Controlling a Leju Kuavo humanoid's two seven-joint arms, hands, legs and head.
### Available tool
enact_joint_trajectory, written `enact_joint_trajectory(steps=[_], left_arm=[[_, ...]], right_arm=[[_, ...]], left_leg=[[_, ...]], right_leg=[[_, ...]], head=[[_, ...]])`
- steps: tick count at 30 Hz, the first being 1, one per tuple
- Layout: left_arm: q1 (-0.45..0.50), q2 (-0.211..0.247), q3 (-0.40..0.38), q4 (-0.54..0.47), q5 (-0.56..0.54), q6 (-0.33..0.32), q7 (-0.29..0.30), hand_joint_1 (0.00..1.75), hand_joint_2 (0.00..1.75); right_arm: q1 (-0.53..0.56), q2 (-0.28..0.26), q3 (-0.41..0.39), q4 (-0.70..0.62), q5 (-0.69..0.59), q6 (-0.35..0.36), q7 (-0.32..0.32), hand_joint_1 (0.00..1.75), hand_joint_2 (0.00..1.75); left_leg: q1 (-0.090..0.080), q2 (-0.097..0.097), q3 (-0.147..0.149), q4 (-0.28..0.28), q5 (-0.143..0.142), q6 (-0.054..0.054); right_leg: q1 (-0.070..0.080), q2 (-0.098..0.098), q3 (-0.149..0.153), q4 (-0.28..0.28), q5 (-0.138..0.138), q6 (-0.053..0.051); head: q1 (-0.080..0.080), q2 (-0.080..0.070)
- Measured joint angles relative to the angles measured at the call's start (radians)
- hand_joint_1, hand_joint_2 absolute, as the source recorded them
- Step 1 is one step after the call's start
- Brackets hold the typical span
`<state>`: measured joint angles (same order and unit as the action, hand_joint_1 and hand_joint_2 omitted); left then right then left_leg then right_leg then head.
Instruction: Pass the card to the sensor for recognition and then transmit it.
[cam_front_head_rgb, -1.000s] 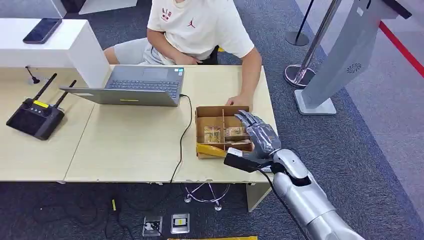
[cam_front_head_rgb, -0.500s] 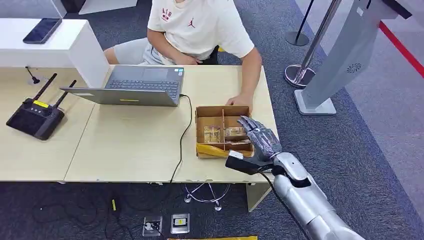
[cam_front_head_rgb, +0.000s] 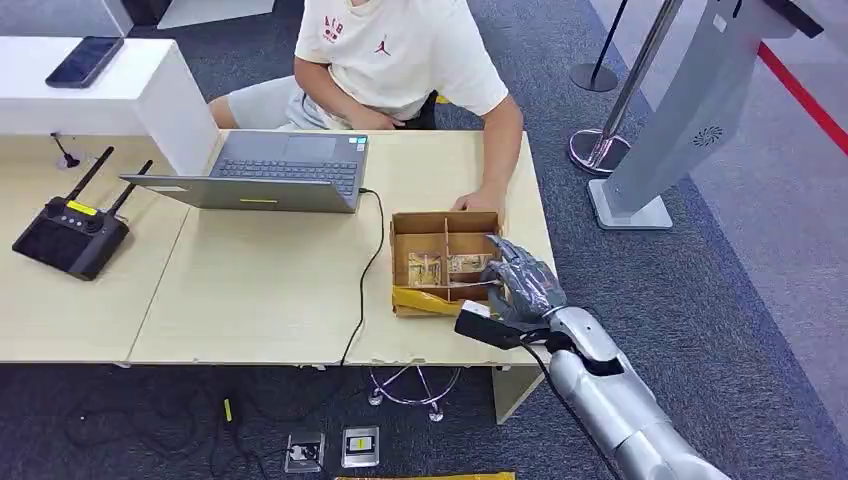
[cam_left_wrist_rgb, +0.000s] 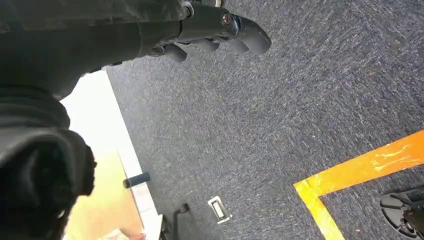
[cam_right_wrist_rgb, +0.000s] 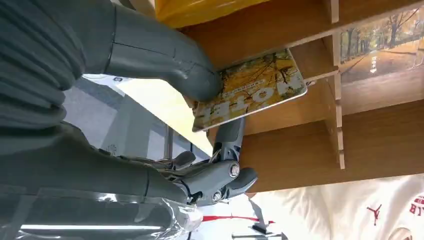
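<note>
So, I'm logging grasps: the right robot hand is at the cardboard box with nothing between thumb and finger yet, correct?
Not quite. The right robot hand is at the cardboard box, but it already pinches a card between thumb and finger. The right wrist view shows it.

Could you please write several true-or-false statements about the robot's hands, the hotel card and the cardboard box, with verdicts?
1. The right hand pinches a yellow autumn-print hotel card between thumb and a finger. True.
2. The divided brown cardboard box sits on the grey carpet. False: it stands on the light wooden table, near its right end.
3. The left hand holds a second card. False: it hangs over the carpet, holding nothing.
4. A person's hand rests at the box's far edge. True.
5. The open grey laptop is inside the box. False: it stands on the table beside the box, apart from it.
</note>
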<state>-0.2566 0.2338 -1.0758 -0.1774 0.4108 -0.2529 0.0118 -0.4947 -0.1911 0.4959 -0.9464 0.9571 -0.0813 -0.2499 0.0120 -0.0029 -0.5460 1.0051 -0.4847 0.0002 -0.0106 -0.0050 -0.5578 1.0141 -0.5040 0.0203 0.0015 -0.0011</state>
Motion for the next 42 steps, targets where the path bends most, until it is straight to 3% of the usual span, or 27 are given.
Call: enact_joint_trajectory(steps=[14,30,42], left_arm=[[0.0,-0.001,0.0,0.0,-0.002,0.0,0.002,0.0,0.0],[-0.001,-0.001,0.0,0.0,-0.01,0.0,0.002,0.0,0.0],[-0.001,-0.002,0.0,0.0,-0.024,0.0,0.002,0.0,0.0]], right_arm=[[-0.006,0.0,0.0,0.015,-0.005,-0.003,0.009,1.75,1.75],[-0.041,0.0,-0.029,0.027,-0.013,-0.071,0.023,1.75,1.75],[-0.187,-0.016,-0.105,0.027,-0.037,-0.103,0.007,1.75,1.75]], left_leg=[[0.0,0.0,0.0,0.0,0.0,0.0],[0.0,0.0,0.0,0.0,0.0,0.0],[0.0,0.001,0.0,0.0,0.0,0.0]], right_leg=[[0.0,0.0,0.0,0.0,0.0,0.0],[0.0,0.0,0.0,0.0,0.0,0.0],[0.0,0.001,0.0,0.0,0.001,-0.001]], head=[[0.0,0.0],[0.0,0.0],[0.0,0.0]])
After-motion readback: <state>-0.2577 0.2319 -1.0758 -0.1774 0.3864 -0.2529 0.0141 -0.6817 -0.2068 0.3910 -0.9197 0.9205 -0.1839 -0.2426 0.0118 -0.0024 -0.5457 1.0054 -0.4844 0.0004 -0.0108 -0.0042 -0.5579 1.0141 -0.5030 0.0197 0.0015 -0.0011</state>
